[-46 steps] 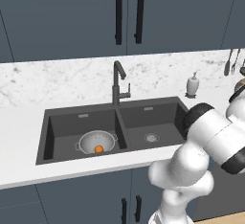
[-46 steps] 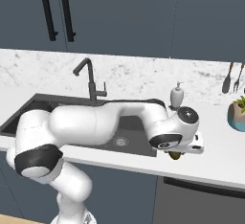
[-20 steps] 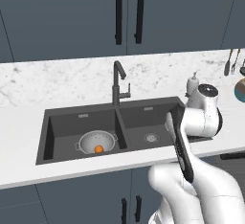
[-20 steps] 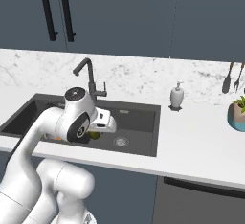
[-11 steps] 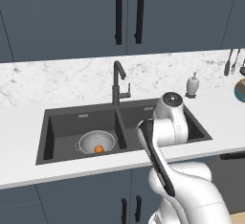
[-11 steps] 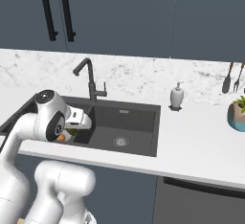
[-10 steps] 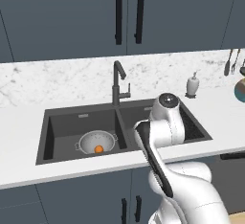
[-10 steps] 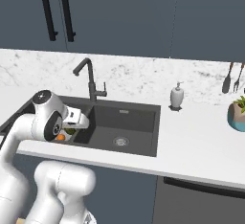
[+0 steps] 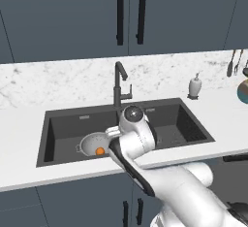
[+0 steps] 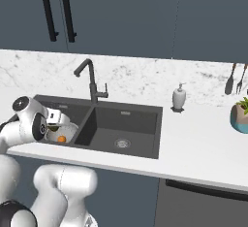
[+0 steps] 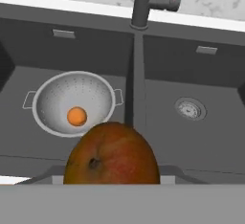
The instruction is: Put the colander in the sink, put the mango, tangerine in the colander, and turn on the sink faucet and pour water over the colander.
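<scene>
One colander stands upright in the left basin of the sink, its open mouth facing up. Its two small side handles lie on a line running along the length of the sink, one toward the outer wall and one toward the divider between the basins. One tangerine rests at the bottom of the colander, slightly toward the front of the bowl; from the left base view it shows as an orange spot inside the silvery rim.

One mango sits between the gripper's fingers, close before the hand camera, reddish-orange over a dull green-brown skin, with a dark stem pit facing the lens. Its long axis cannot be told from this end-on view. It hangs above the front edge of the sink, near the divider and just beside the colander's right handle, not over the bowl's centre. The gripper is closed partway around the fruit, its fingers showing at both sides of it.

One sink faucet rises behind the divider, spout angled toward the front, lever to its right side. One round steel drain lies in the right basin. One white soap dispenser stands on the white counter to the right of the sink.
</scene>
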Controlling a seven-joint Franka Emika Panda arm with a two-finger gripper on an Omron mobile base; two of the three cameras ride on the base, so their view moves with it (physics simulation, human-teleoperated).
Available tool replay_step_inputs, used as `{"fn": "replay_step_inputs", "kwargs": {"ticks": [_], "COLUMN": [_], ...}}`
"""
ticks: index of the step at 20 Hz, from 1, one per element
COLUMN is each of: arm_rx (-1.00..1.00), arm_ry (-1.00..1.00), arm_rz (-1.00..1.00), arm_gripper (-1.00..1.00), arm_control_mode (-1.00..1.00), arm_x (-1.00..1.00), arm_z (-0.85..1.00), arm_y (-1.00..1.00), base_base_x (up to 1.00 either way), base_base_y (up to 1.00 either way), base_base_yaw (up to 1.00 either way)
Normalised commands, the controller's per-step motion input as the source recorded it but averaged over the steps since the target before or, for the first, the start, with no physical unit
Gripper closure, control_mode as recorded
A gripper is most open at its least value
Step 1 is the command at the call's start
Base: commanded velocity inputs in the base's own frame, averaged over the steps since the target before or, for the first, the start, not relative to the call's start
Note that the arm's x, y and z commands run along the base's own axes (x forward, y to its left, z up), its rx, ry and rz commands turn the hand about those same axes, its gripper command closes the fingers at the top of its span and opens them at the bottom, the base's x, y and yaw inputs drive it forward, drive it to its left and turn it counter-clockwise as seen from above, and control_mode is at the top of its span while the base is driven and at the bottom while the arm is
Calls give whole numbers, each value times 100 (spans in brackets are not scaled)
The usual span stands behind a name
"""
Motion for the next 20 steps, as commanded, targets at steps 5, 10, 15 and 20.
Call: {"fn": "replay_step_inputs", "kwargs": {"ticks": [5,10,15,20], "arm_rx": [0,-1,-1,-5], "arm_ry": [8,15,18,11], "arm_rz": [0,-5,-8,-9], "arm_gripper": [100,100,100,100], "arm_control_mode": [-100,-100,-100,-100], "arm_x": [70,70,53,37], "arm_z": [-3,-15,-33,-48], "arm_y": [99,73,34,19], "base_base_x": [0,0,0,0], "base_base_y": [0,0,0,0], "base_base_yaw": [0,0,0,0]}}
